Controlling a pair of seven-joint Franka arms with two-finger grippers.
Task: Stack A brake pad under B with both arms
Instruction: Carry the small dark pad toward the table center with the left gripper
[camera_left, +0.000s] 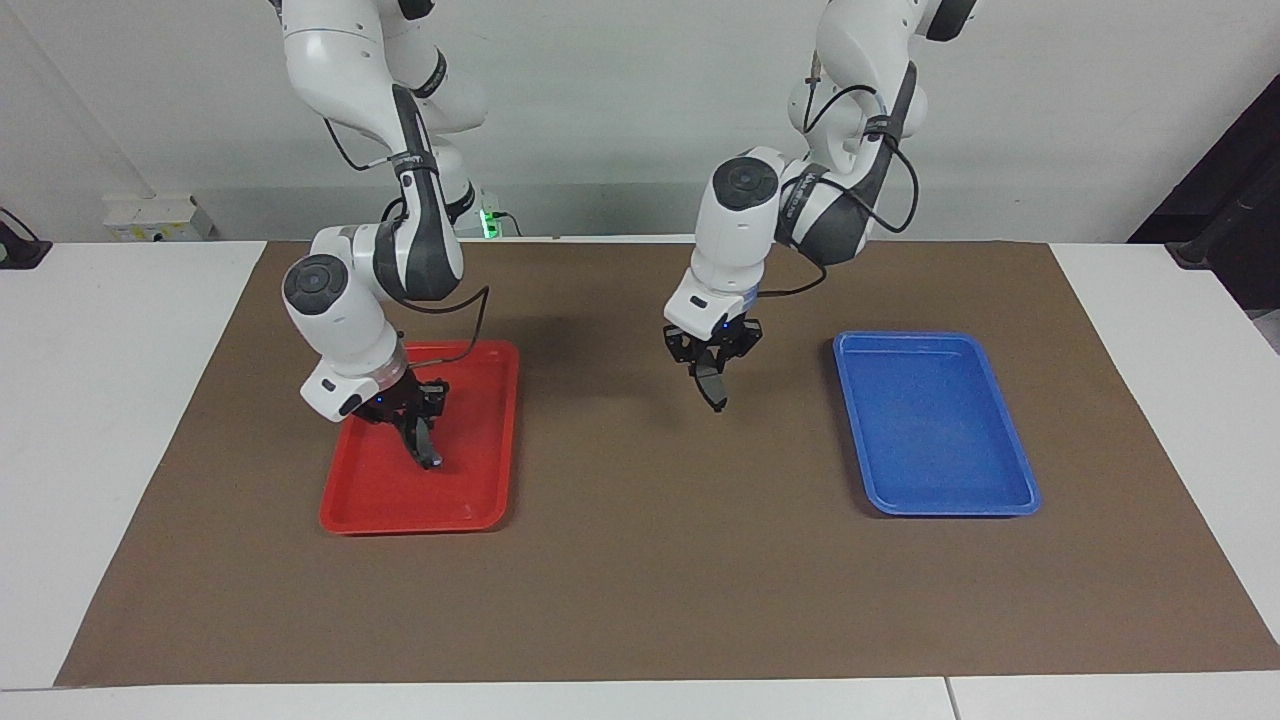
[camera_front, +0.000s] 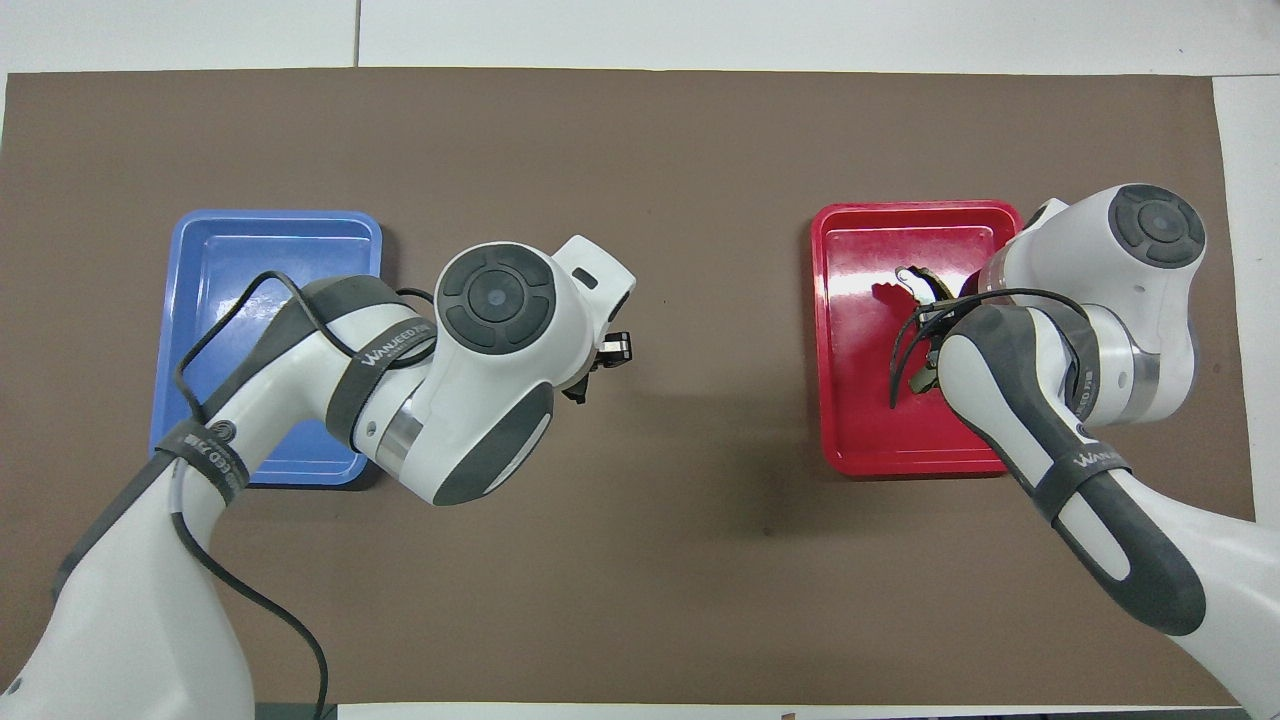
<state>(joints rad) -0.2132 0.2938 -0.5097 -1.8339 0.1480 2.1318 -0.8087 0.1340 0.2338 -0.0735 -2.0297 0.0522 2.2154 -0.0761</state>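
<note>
Two claws are in play, and both look to be carrying. The left claw (camera_left: 712, 385) hangs over the bare brown mat (camera_left: 640, 600) in the middle of the bench (camera_left: 100, 450), between the two trays, pinched on a short dark piece that points down from its fingers; that reads as the A brake pad (camera_left: 712, 388), held on edge. Over at the right arm's end, the right claw (camera_left: 420, 435) is down inside the red tray (camera_left: 470, 515), closed on a dark curved piece, B (camera_left: 428, 450). From overhead a pale-tipped tab of B (camera_front: 908, 277) peeks out past the arm. Whether B's lower end touches the tray floor, I cannot tell. The blue tray (camera_left: 935, 500) lies toward the left arm's end with nothing showing in it.

My read on handling: these are stiff, dense friction pads, heavy for their size, with no give under the fingers. A grip across the thin faces near mid-length should balance them. An end grip would let the crescent swing. A goes down flat first, then B settles on top.
</note>
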